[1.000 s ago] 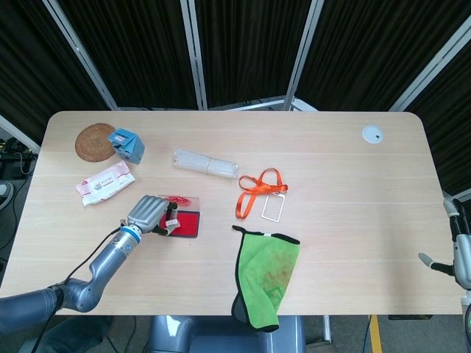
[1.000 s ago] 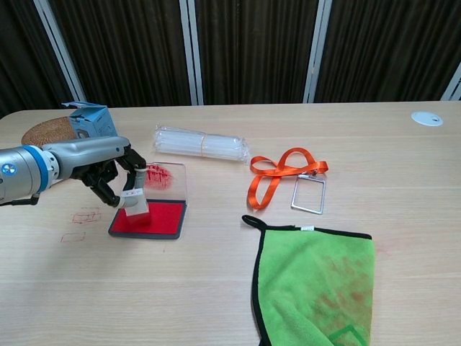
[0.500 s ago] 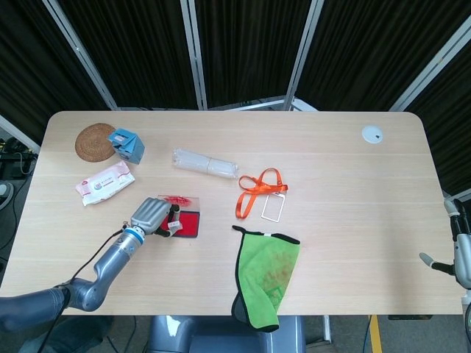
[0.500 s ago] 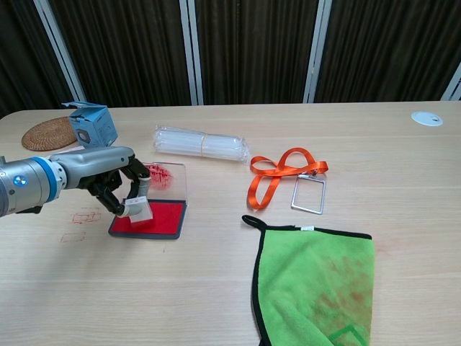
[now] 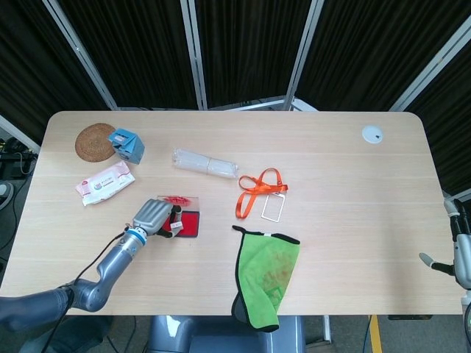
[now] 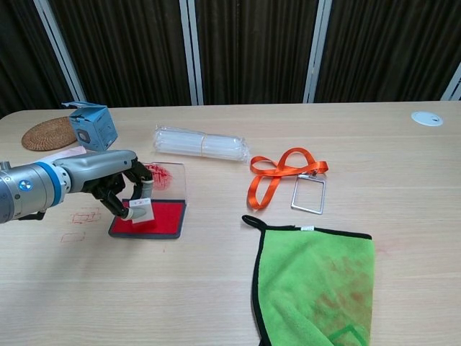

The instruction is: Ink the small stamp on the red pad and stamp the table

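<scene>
My left hand [image 6: 115, 184] [image 5: 153, 216] holds the small white stamp [image 6: 140, 210] between its fingers and presses it down onto the red ink pad [image 6: 160, 218] [image 5: 190, 223]. The pad's clear lid [image 6: 166, 179] stands open behind it, smeared with red. Faint red stamp marks [image 6: 86, 215] lie on the table to the left of the pad. My right hand [image 5: 456, 250] shows only at the far right edge of the head view, away from the work, and its fingers are spread open.
A green cloth [image 6: 317, 281] lies at the front right. An orange lanyard [image 6: 281, 173] with a clear badge holder sits mid-table, a roll of clear cups [image 6: 202, 144] behind the pad. A blue box [image 6: 90, 122], cork coaster [image 6: 47, 134] and wipes pack [image 5: 104, 182] are at the left.
My left hand has lowered and shifted slightly toward the front, bringing the stamp down onto the red pad.
</scene>
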### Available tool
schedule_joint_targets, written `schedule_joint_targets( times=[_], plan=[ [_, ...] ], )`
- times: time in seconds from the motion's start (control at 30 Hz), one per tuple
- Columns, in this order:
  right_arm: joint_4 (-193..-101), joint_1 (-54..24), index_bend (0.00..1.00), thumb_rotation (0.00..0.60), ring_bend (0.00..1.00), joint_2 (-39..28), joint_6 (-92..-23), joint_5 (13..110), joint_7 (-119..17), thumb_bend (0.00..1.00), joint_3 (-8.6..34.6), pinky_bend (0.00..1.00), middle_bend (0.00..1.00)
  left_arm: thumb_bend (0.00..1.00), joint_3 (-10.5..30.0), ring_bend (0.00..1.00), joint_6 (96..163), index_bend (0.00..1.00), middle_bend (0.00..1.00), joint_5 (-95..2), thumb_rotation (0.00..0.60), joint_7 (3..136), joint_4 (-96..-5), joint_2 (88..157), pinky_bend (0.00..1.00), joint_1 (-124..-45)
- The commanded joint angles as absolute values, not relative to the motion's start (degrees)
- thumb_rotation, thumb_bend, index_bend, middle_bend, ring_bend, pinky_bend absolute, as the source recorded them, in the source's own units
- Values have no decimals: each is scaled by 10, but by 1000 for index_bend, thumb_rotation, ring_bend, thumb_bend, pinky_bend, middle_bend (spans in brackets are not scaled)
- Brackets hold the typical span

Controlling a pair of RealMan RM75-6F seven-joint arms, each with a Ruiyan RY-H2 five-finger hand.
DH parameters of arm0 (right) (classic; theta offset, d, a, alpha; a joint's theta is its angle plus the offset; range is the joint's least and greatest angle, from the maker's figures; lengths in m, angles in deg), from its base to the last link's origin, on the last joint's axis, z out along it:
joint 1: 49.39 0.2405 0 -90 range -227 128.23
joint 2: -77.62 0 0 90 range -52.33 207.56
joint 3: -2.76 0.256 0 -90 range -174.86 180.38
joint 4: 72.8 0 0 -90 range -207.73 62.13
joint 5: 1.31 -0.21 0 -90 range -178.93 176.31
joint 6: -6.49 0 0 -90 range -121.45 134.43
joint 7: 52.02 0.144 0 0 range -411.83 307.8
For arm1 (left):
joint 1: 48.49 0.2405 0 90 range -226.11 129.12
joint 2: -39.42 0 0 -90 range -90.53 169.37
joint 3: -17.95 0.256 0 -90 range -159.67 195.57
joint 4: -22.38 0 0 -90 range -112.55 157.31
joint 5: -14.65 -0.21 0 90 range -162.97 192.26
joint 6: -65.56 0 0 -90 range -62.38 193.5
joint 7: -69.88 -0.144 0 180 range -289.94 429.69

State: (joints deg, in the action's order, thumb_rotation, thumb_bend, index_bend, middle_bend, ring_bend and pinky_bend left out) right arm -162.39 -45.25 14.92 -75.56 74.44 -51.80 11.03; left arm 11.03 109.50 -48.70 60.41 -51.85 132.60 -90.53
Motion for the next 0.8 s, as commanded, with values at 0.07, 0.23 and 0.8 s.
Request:
schedule_joint_targets(
  times=[0.07, 0.23, 0.8],
  plan=[
    [-1625, -453, 0, 600, 0, 150, -757, 746, -517, 0, 110, 0, 0, 484, 107, 869, 1107, 586, 587, -497, 600, 617, -537, 1312, 903, -900],
    [-1629, -455, 0, 600, 0, 153, -759, 749, -513, 0, 109, 0, 0, 484, 105, 868, 1134, 587, 589, -520, 600, 635, -579, 1272, 903, -887],
    [-1643, -457, 0, 600, 0, 158, -765, 763, -518, 0, 103, 0, 0, 483, 138, 867, 1149, 580, 586, -550, 600, 715, -553, 1223, 902, -837]
  ],
)
